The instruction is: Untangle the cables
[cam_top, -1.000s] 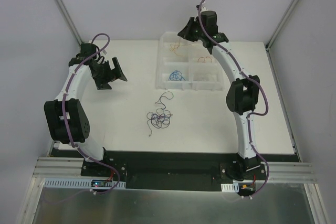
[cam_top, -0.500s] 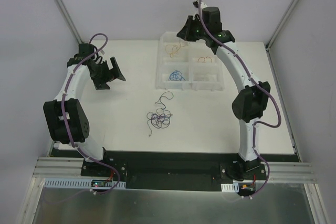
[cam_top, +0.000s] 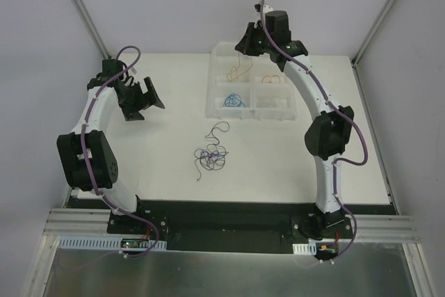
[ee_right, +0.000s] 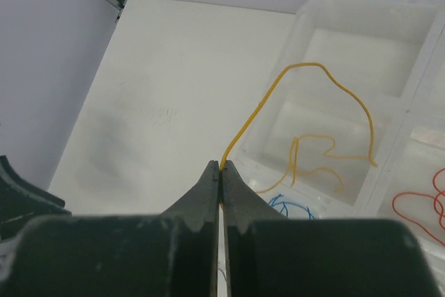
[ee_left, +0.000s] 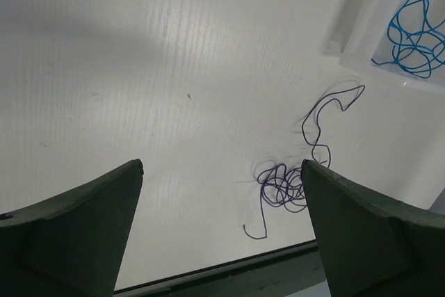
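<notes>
Right gripper [ee_right: 221, 166]: clamped on the yellow cable [ee_right: 306, 67], above the tray [cam_top: 217, 106] at the far edge.
Change: the wrist has lifted slightly, and the cable's tail still lies in its compartment, so release looks close.
Left gripper [ee_left: 221, 166]: jaws apart, toward the far-left corner.
Dark tangle [ee_left: 281, 186]: mid-worktop, unmoved, probably next.

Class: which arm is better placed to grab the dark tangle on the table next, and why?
Left: its jaws stand open facing the tangle; the right jaws are shut on the yellow cable.
</notes>
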Action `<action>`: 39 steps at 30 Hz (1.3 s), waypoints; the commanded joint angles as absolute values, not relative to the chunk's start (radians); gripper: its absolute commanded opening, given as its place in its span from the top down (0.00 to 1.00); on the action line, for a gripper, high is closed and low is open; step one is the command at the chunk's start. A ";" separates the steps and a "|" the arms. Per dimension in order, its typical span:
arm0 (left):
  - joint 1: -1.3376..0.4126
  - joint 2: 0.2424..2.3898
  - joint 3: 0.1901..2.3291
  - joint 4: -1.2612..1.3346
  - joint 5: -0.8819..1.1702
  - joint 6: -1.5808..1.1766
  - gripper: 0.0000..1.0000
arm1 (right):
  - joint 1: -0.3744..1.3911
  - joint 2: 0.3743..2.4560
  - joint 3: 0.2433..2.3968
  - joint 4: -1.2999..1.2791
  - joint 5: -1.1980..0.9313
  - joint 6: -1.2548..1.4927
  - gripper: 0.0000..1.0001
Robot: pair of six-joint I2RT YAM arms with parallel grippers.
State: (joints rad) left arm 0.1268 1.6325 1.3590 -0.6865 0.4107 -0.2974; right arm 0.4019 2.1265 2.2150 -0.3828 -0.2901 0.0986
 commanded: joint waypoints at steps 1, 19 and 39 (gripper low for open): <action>0.141 1.580 1.338 -0.689 0.416 -0.276 0.04 | 0.406 2.264 2.353 -0.367 -0.247 0.150 1.00; 0.141 1.525 1.239 -0.689 0.397 -0.241 0.03 | 0.453 2.533 2.431 -0.411 -0.192 0.244 1.00; 0.135 1.523 1.253 -0.664 0.439 -0.304 0.03 | 0.431 2.185 2.283 -0.607 -0.115 0.045 0.30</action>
State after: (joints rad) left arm 0.1329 1.5547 1.2407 -0.6773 0.4110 -0.2787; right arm 0.4370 2.3920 2.3432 -0.5495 -0.1337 0.1585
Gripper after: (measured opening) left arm 0.972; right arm 0.682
